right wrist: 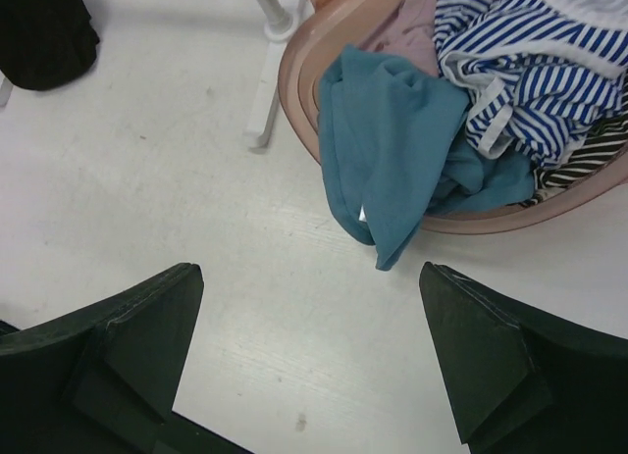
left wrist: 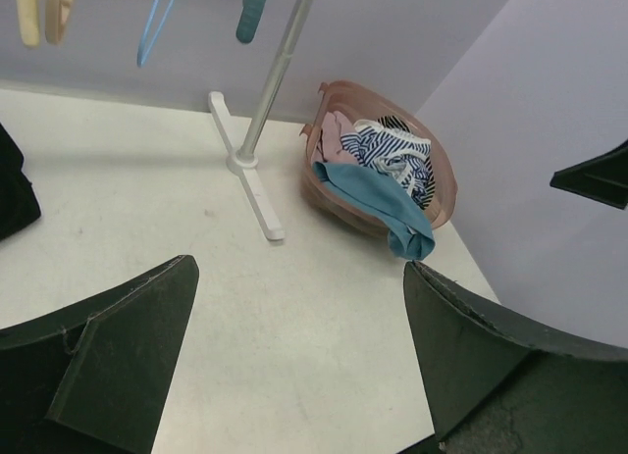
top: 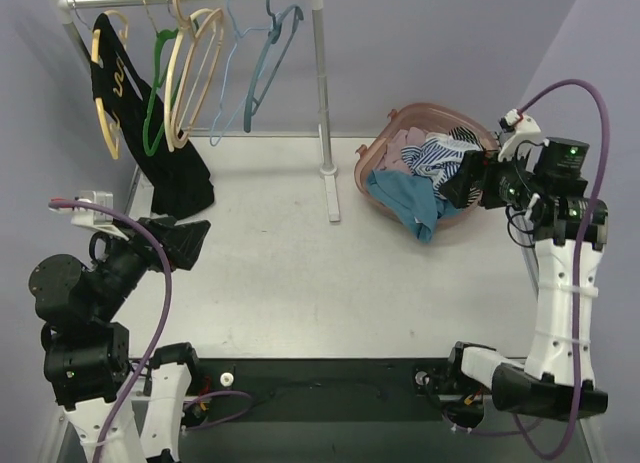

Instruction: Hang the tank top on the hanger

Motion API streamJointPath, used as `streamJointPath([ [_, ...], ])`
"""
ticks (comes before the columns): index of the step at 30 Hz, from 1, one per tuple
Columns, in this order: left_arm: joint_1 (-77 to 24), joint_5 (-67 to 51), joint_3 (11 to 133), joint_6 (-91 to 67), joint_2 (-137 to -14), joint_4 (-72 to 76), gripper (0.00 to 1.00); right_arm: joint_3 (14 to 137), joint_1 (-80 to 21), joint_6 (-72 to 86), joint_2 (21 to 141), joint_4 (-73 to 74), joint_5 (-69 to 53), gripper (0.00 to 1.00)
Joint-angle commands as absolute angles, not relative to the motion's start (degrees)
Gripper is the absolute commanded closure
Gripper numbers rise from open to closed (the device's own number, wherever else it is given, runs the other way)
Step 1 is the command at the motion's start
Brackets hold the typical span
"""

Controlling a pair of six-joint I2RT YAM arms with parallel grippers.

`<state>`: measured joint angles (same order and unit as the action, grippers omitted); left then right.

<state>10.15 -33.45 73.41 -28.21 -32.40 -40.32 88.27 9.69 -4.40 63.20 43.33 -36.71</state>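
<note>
The teal-blue tank top (top: 405, 198) lies in a pink basket (top: 372, 155) at the right and hangs over its near rim onto the table. It also shows in the left wrist view (left wrist: 378, 204) and the right wrist view (right wrist: 392, 150). The dark teal hanger (top: 268, 63) hangs on the rail at the back; its lower end shows in the left wrist view (left wrist: 253, 11). My right gripper (top: 462, 180) is open and empty above the basket's right side; in the right wrist view (right wrist: 312, 273) its jaws stand wide apart. My left gripper (top: 183, 239) is open and empty at the table's left (left wrist: 299, 268).
A white clothes rack (top: 322, 83) stands at the back with a black garment (top: 150, 133), a green hanger (top: 158, 83), wooden hangers (top: 195, 73) and a light-blue wire hanger (top: 232, 73). Its foot (top: 331, 188) lies left of the basket. A navy-and-white striped cloth (right wrist: 530, 62) lies in the basket.
</note>
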Motion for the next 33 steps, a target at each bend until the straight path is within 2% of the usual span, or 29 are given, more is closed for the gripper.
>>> streamJointPath([
  [1,9.84,-33.13,68.14,-28.12,-30.15,-39.29,0.03,86.66,7.74,-7.37,69.59,39.99,-39.12,0.01],
  [8,9.84,-32.96,60.39,-28.3,-26.9,-38.94,0.03,86.22,-3.24,-12.75,78.47,40.43,-26.38,0.04],
  [13,9.84,-33.05,56.43,-28.91,-25.49,-38.5,0.03,87.36,-4.22,-10.89,88.65,38.24,-15.93,0.12],
  [23,9.67,-33.05,51.51,-28.92,-23.82,-37.18,0.03,91.05,-4.66,-11.6,100.72,36.39,-14.93,0.28],
  [27,9.4,-32.87,51.59,-28.57,-23.82,-37.27,0.03,91.05,-5.01,-11.69,103.0,35.51,-14.86,0.39],
  [30,9.32,-32.7,52.12,-28.13,-23.82,-37.79,0.03,91.4,-5.01,-12.66,103.8,35.42,-14.59,0.64],
  [31,9.32,-32.61,52.38,-27.95,-23.64,-38.05,0.03,91.49,-5.01,-12.74,103.54,35.42,-14.59,0.79],
  [33,9.32,-32.52,52.47,-27.95,-23.56,-38.14,0.03,91.58,-4.83,-12.83,102.05,35.42,-15.2,0.91],
])
